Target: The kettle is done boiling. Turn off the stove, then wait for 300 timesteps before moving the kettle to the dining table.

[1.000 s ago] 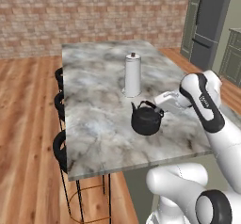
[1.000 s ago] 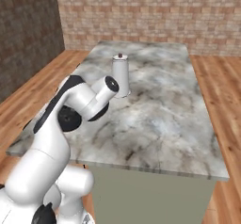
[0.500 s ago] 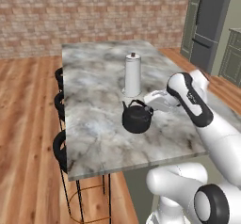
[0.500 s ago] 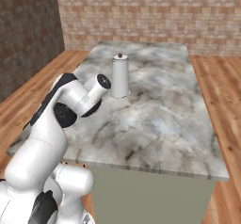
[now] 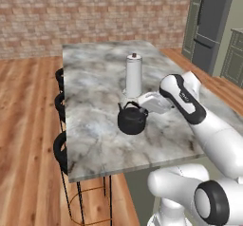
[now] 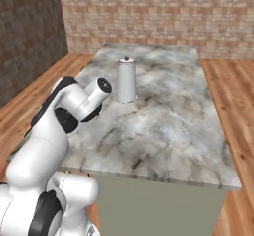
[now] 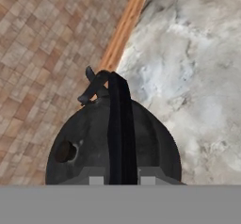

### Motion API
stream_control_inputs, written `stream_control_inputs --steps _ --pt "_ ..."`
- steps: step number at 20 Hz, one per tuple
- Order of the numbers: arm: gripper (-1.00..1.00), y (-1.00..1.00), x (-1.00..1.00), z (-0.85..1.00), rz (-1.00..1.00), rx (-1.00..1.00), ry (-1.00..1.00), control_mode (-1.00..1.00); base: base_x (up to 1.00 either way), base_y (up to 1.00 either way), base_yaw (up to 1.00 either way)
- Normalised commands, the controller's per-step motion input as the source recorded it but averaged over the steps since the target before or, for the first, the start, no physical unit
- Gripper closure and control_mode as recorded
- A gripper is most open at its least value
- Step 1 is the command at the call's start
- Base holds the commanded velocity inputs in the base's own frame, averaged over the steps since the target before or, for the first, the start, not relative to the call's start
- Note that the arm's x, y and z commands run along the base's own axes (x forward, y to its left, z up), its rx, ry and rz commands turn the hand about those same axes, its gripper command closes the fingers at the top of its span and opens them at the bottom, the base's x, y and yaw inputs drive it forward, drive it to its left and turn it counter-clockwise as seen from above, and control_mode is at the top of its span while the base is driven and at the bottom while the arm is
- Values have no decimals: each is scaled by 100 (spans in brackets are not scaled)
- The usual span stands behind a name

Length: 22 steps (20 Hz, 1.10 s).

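Left base view: dining table (image 5: 90, 139) carries a white canister (image 5: 134, 76); the kettle (image 5: 132, 120) sits just before the canister, its handle clamped in the gripper (image 5: 142, 107). Judged risk: a sideways swing knocks the canister over.

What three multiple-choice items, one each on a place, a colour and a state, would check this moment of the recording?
1. Where is the kettle?
A. over the dining table
B. on the floor
C. on a stool

2. What colour is the canister behind the kettle?
A. red
B. white
C. green

3. How is the gripper?
A. wide open
B. shut on the kettle's handle
C. shut on the canister

A: marble top lies under it.
B: white cylinder.
B: hand view shows the handle between the fingertips.
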Motion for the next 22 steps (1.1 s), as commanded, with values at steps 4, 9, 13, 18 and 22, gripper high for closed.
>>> stream_control_inputs --steps 4,9,13,18,22 --pt "100 7 18 -24 -2 -1 0 -100 0 0 0" --pt "100 6 20 -16 -2 0 1 -100 0 0 0" --pt "100 5 21 -14 -2 0 1 -100 0 0 0" --pt "100 6 22 -15 -2 0 2 -100 0 0 0" --pt "100 9 22 -17 -2 0 1 -100 0 0 0"
